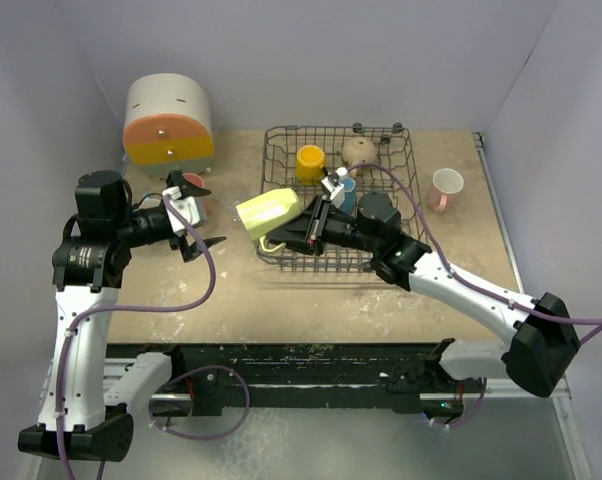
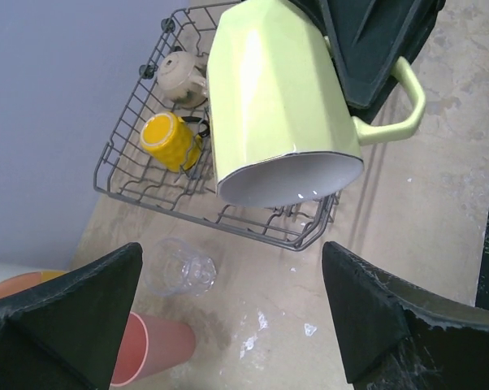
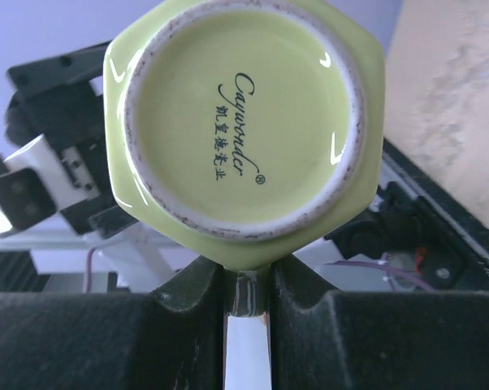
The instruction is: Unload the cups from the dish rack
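Observation:
My right gripper is shut on the handle of the yellow-green mug and holds it on its side, above the table beside the left edge of the dish rack. The right wrist view shows the mug's base and the jaws clamped on the handle. My left gripper is open and empty, facing the mug's mouth. A yellow mug, a tan mug and a blue mug are in the rack. A salmon tumbler and a clear glass stand on the table under my left gripper.
A pink mug stands on the table right of the rack. The white, orange and yellow drawer box sits at the back left. Walls close in on three sides. The rack's near corner is close to the clear glass.

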